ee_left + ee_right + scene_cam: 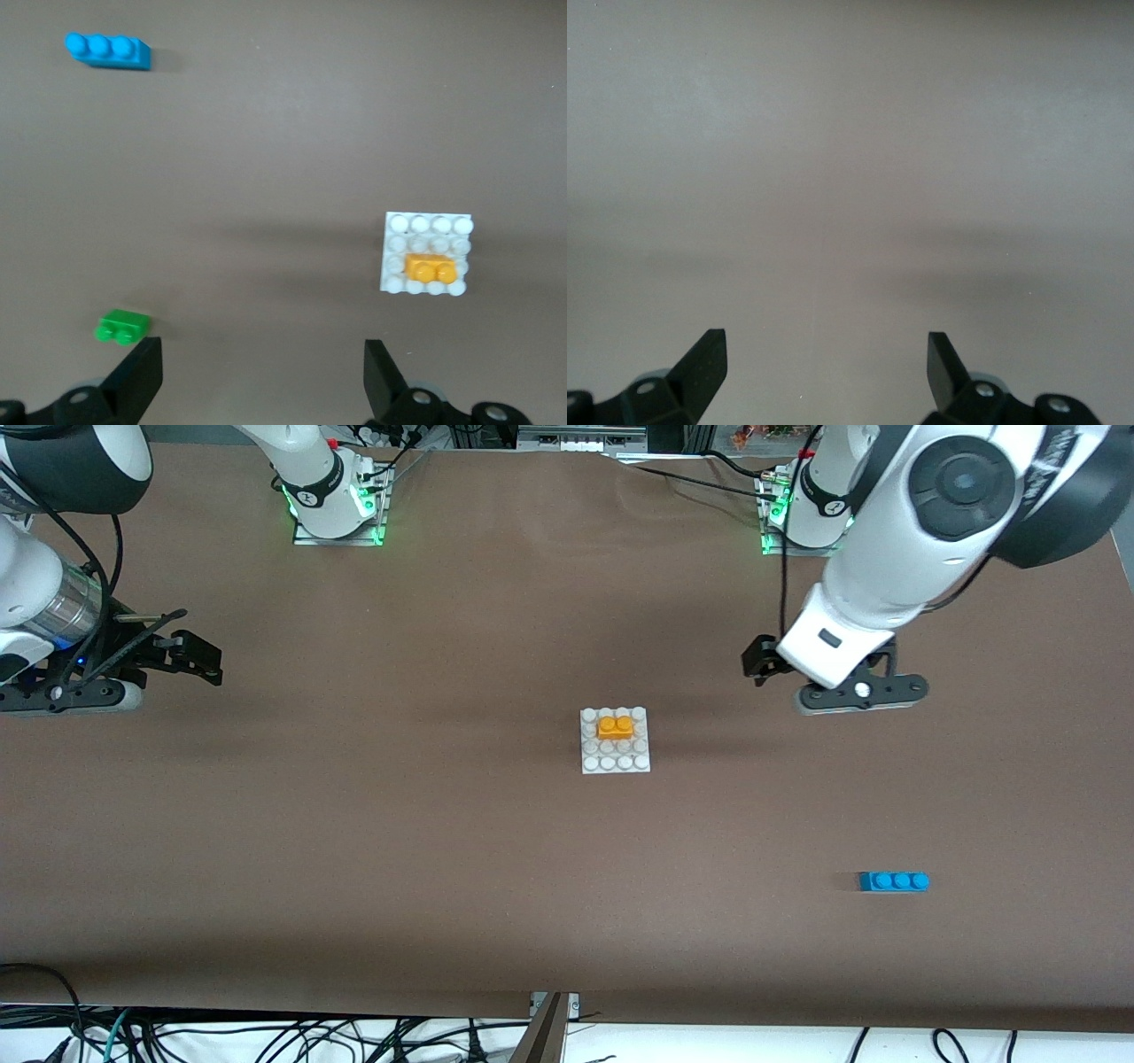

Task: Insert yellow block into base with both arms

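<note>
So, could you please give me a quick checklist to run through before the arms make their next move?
1. Yellow block on the base, among its studs: ok.
2. Block pressed fully down: cannot tell.
3. Left gripper open, holding nothing, up over the table beside the base: ok.
4. Right gripper open, holding nothing, over bare table at its arm's end: ok.
5. Blue brick and green brick apart from the base: ok.

White arms — grey-black bands, black fingers.

L tool open, R tool open, both arms raised
</note>
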{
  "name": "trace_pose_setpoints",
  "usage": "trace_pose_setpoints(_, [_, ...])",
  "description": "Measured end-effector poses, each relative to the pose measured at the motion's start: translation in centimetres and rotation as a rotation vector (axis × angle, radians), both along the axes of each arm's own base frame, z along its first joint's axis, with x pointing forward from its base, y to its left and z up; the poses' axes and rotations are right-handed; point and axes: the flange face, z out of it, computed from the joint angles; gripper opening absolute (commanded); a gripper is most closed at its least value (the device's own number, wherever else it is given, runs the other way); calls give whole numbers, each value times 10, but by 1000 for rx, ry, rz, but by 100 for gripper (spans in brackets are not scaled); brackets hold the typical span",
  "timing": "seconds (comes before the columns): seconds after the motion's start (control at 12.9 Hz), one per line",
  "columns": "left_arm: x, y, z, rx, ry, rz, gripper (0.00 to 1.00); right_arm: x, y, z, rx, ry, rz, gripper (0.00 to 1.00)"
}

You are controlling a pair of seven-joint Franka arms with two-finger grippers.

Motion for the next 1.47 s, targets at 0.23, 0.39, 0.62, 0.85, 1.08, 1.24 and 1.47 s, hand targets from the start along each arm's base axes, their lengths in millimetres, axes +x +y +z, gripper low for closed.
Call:
trace_pose_setpoints(0.23, [-2,64,21,-22,2,-26,100,0,-1,0,0,0,-1,100])
trace_pose_setpoints(0.39, [-9,119,21,-33,18,-22,100,0,-1,0,0,0,-1,100])
trace_pose_setpoints(0.62, [-10,170,16,-35,10,-5,100,0,-1,0,0,0,-1,100])
trace_pose_setpoints(0.85, [-14,176,7,-37,-53,5,100,0,-1,0,0,0,-1,100])
trace_pose_setpoints(1.08, [-25,178,8,-34,-58,9,100,0,-1,0,0,0,-1,100])
trace_pose_setpoints(1.24, [-29,179,8,-33,-45,10,100,0,-1,0,0,0,-1,100])
trace_pose_setpoints(1.47, [-30,185,8,-33,-34,20,100,0,-1,-1,0,2,-1,100])
